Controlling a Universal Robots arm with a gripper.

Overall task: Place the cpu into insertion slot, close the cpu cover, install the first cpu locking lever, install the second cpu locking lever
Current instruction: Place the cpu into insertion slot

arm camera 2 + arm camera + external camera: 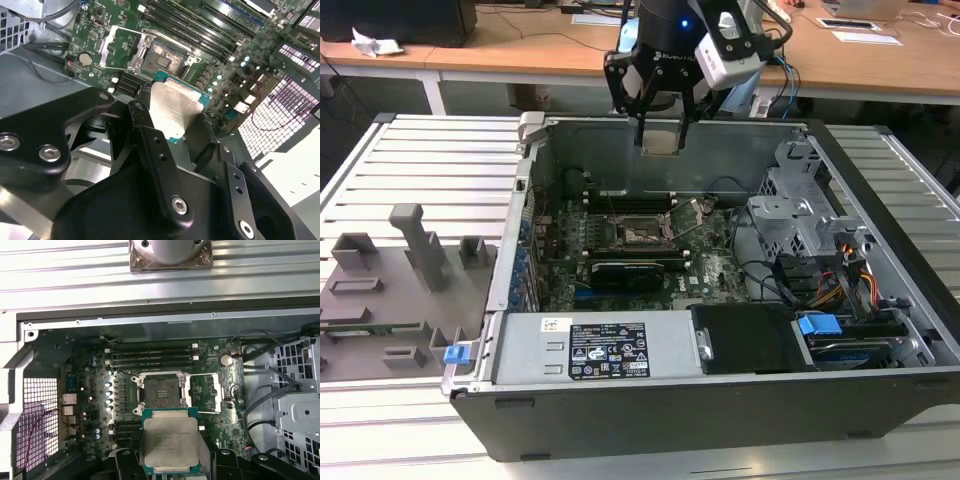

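Observation:
My gripper (pixel 661 138) hangs over the back of the open computer case (pixel 500 290), shut on the cpu (pixel 661 141), a flat square chip with a silvery top. In both wrist views the cpu (pixel 170 440) (pixel 172 107) sits between the black fingers (pixel 142 112), held well above the board. Below it the insertion slot (pixel 160 390) (pixel 162 57) (pixel 640 233) lies bare, its dark pin field showing. The cpu cover (pixel 207 390) (pixel 120 45) is swung open and lies flat beside the slot.
Long black memory slots (pixel 152 355) run beside the socket. A black card (pixel 635 270) lies in front of it. A labelled power supply (pixel 605 350) fills the case's front. A metal drive cage (pixel 800 200) and cables are at the exterior view's right, grey fixtures (pixel 390 290) at its left.

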